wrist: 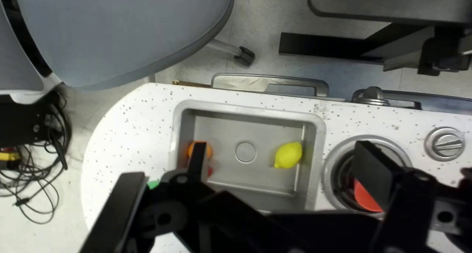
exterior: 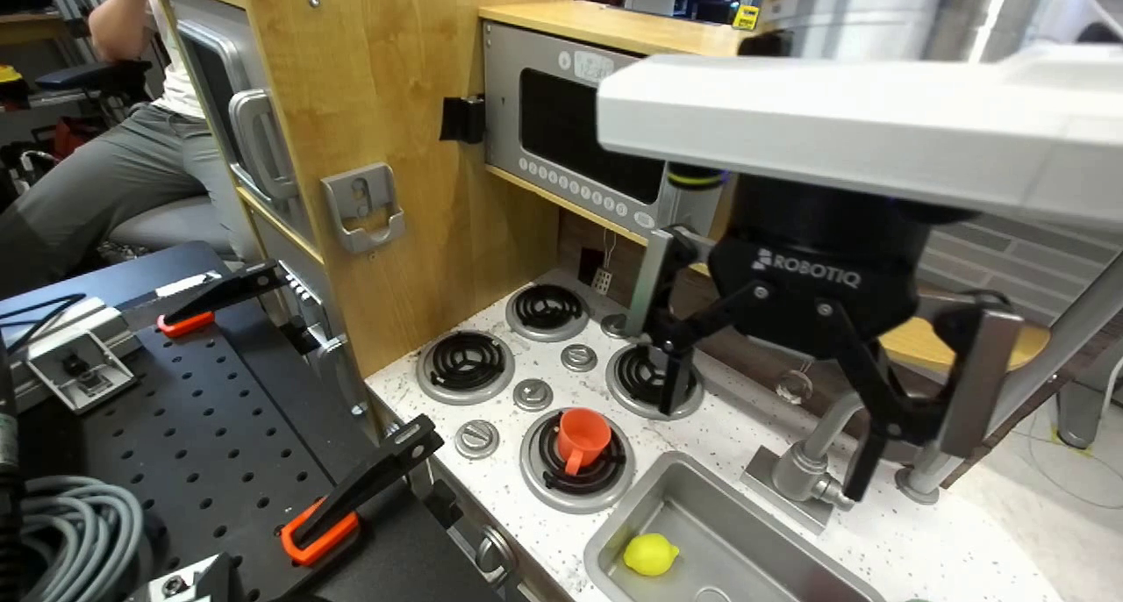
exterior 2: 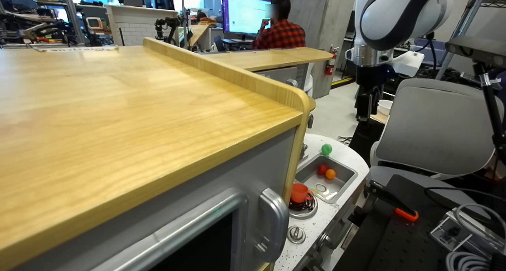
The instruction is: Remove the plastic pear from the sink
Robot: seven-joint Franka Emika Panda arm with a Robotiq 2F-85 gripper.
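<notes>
The green plastic pear (exterior 2: 326, 149) lies on the white counter beside the sink's far corner, outside the basin. In the wrist view only a bit of the pear (wrist: 153, 184) shows, mostly hidden behind the gripper. The grey metal sink (exterior: 711, 541) is partly cut off in that exterior view; it also shows in an exterior view (exterior 2: 314, 179) and the wrist view (wrist: 239, 125). My gripper (exterior: 768, 431) is open and empty, above the counter and sink. Its fingers are spread wide in the wrist view (wrist: 282, 151). It also shows in an exterior view (exterior 2: 364, 115), apart from the pear.
The sink holds a yellow lemon (wrist: 288, 155), an orange fruit (exterior 2: 330, 174) and a red fruit (exterior 2: 322, 169). A silver faucet (exterior: 798, 470) stands behind it. A red cup (exterior: 582, 435) sits on a burner. A microwave cabinet (exterior: 561, 102) and wooden panel (exterior: 395, 84) border the stove.
</notes>
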